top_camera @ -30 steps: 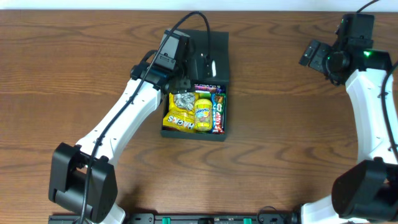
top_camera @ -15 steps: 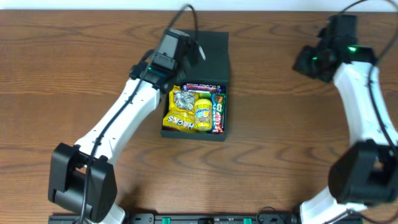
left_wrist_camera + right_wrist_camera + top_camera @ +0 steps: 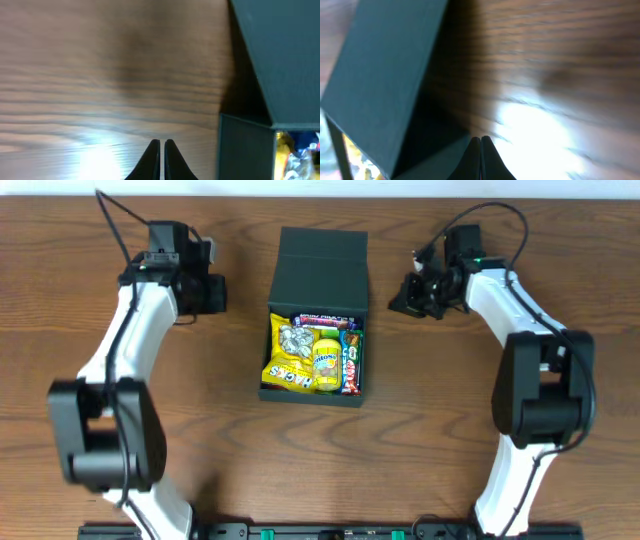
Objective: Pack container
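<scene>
Left wrist view: at the bottom centre, the left gripper (image 3: 161, 150) has its two dark fingers pressed together with nothing between them, over the wooden table (image 3: 100, 75). Past it, at the right edge, stands the container (image 3: 245, 150), with its flap lid (image 3: 280, 55) filling the upper right corner.

In the right wrist view the right gripper (image 3: 480, 147) is likewise closed and empty at the bottom centre, and the container's dark lid slants across the left side.

From overhead the container sits in the middle of the table, open, with its lid turned back toward the top of the frame. Inside lie yellow packets (image 3: 300, 360) and, along the right wall, candy bars (image 3: 350, 360). The left gripper is at upper left, well apart from the box. The right gripper is near its upper right corner, not touching.
</scene>
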Tool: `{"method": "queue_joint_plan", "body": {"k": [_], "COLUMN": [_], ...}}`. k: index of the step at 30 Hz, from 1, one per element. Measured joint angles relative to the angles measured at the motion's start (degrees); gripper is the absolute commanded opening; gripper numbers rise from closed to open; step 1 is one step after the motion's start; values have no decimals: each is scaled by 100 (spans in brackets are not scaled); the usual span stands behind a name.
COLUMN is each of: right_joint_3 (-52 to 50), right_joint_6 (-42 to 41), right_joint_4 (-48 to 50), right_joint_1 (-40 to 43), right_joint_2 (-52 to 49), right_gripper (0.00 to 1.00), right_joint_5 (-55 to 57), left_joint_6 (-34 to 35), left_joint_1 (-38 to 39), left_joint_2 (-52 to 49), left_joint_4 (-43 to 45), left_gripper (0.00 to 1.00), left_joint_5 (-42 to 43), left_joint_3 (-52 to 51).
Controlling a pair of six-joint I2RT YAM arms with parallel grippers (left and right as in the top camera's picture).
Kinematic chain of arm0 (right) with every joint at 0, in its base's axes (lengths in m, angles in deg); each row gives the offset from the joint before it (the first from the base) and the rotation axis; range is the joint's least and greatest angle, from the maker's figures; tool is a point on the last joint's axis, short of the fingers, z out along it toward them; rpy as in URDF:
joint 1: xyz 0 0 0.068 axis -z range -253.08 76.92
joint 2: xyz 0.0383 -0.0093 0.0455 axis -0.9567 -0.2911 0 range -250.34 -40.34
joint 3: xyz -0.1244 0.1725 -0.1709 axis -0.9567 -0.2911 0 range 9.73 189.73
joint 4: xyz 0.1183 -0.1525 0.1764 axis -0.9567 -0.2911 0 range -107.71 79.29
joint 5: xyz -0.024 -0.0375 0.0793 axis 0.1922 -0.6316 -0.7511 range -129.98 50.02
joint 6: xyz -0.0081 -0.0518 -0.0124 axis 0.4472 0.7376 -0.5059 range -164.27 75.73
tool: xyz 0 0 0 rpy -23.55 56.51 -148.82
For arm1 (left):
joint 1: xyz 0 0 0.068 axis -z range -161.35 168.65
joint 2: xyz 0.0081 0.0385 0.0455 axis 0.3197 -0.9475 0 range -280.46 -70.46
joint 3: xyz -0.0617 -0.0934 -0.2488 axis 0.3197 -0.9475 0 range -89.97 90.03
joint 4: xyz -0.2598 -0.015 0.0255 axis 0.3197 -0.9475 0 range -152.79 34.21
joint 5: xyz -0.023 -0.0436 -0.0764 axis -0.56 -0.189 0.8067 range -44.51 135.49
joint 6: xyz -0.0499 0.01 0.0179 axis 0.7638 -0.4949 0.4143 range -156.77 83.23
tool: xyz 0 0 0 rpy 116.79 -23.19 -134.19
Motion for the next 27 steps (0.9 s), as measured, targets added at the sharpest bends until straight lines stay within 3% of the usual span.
{"method": "queue_joint_plan", "body": {"k": [9,17,27], "right_joint_3": [0,0,0], "right_joint_6": [4,68,87], "right_joint_4": [319,466,507], "right_joint_1": [-74,-144,-210], "right_joint_2": [-245,-247,-629], "right_gripper": [1,1,1], "right_joint_5": [-767,-933,-1150], "left_joint_6": [1397,2192,2632], "left_joint_1": [35,35,39], "left_joint_2": [-1453,-1692,-1950], "left_joint_4": [1864,2806,2907], "left_gripper": [6,6,6], "left_joint_5": [1799,2175,2417], "left_joint_3": [0,7,463]}}
